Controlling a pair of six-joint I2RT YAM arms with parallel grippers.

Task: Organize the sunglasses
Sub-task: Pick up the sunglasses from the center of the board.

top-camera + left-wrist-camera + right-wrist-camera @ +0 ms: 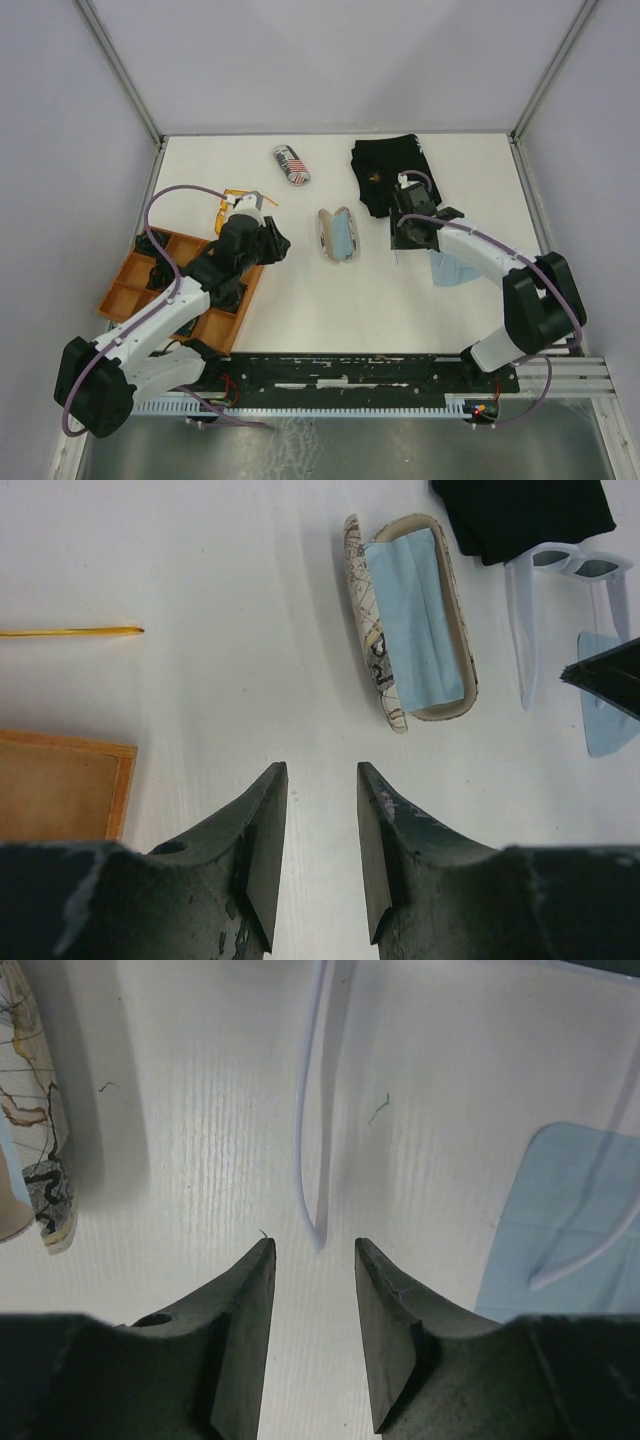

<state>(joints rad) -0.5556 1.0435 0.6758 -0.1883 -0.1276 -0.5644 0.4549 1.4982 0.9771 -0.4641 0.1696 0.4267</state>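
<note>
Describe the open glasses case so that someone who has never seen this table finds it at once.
Start at the white table, midway between the orange tray on the left and the black fabric at the far right. There lies the open oval case, with a folded light blue cloth inside. The other case, farther back, is shut and bears a flag print.

From my cameras I can read no word or number anywhere. The closed oval case (291, 165) wears a stars-and-stripes flag print; the open case (360, 590) has map-like lines on its shell with a few black marks that may be letters, too blurred to make out. The black fabric (382, 163) bears a small gold emblem, too small to read.
</note>
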